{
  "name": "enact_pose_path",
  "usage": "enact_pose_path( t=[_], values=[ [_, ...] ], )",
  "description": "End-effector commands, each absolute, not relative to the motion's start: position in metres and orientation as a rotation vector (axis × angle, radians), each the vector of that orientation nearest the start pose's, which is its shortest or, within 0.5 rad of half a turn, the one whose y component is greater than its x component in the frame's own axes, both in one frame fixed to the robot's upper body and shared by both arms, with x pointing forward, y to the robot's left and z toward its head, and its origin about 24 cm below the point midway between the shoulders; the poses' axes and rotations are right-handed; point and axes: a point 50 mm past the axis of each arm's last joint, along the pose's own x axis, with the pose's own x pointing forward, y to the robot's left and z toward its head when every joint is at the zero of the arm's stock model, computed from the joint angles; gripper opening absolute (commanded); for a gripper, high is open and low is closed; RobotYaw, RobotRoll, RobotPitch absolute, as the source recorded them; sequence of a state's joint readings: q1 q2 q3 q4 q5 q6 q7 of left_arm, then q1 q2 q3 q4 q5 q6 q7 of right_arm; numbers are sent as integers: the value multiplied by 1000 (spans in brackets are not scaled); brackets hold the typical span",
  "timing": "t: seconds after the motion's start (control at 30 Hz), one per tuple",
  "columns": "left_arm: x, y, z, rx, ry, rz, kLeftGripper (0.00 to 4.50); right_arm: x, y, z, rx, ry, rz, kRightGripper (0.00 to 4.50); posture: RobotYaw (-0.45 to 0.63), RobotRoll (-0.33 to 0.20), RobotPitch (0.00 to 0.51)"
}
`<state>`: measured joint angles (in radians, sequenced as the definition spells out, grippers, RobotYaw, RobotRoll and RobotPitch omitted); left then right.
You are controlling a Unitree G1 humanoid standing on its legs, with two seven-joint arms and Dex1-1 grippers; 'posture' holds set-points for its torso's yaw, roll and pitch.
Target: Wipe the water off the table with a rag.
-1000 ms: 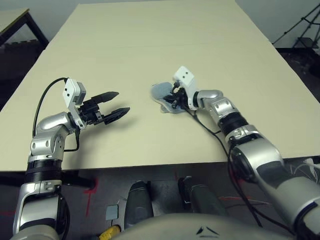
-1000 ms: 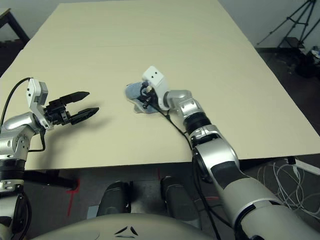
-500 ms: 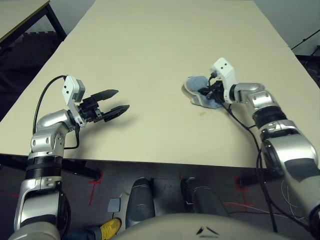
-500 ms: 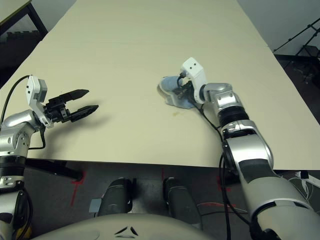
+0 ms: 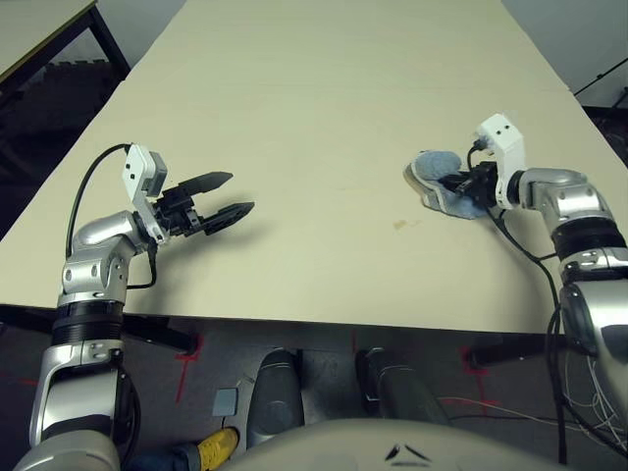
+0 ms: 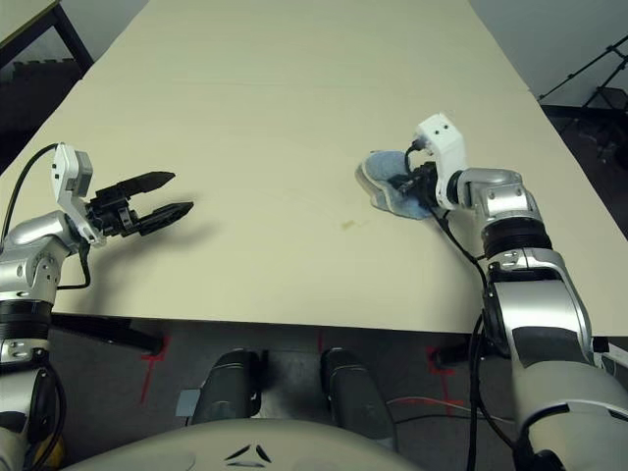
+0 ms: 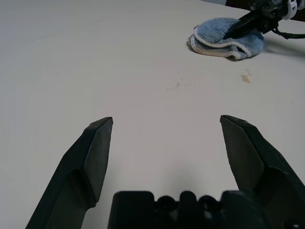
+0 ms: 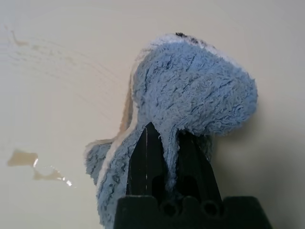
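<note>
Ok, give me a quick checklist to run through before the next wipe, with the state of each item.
1. Right claw shut on the light-blue terry rag: ok, a fold of cloth is pinched between the fingers.
2. Rag touching the pale cream table: ok, it rests bunched on the top.
3. Water gone: not ok, an amber-brown blotch lies beside the rag, and a small spot farther from the table's front edge.
4. Rag spread flat for wiping: not ok, it is bunched up.
5. Left claw out of the way: ok, open, hovering far from the rag.
6. Rag soaked or dry: cannot tell.
</note>
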<state>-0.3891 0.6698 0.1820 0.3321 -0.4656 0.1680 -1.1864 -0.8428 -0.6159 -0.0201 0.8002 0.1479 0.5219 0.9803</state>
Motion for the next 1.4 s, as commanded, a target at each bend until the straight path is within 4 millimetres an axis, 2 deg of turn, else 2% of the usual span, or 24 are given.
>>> enact_pose_path(
  t=[0.03,0.13,0.23,0.37,0.67,0.73,0.77,0.83,1.07,1.23,1.4],
  values=[
    [294,266,132,105,44,-941,4500,353,-281,166,-21,447,622,0,-123,0,107],
    [294,266,132,104,46,-944,4500,343,-301,188,-54,459,609,0,-128,0,108],
    [294,265,131,102,47,-946,4500,336,-310,192,-68,494,606,0,-137,0,109],
    [296,264,131,101,44,-948,4500,330,-319,178,-95,555,575,0,-136,0,109],
    [293,268,133,109,47,-943,4500,332,-330,130,-130,599,449,0,-119,0,118],
    [291,269,133,111,50,-941,4500,333,-329,121,-137,599,428,739,-116,0,120],
    [291,269,133,113,50,-938,4500,333,-329,118,-149,593,417,969,-113,0,122],
    [290,271,134,114,50,-933,4500,334,-331,116,-170,574,379,1705,-110,0,125],
    [287,269,132,102,51,-935,4500,338,-346,134,-225,437,228,4425,-112,0,126],
    [289,269,135,93,16,-904,4500,336,-362,155,-222,293,131,4471,-116,0,120],
    [299,276,146,54,-110,-761,4500,336,-361,163,-61,95,133,4471,-111,0,115]
  ],
)
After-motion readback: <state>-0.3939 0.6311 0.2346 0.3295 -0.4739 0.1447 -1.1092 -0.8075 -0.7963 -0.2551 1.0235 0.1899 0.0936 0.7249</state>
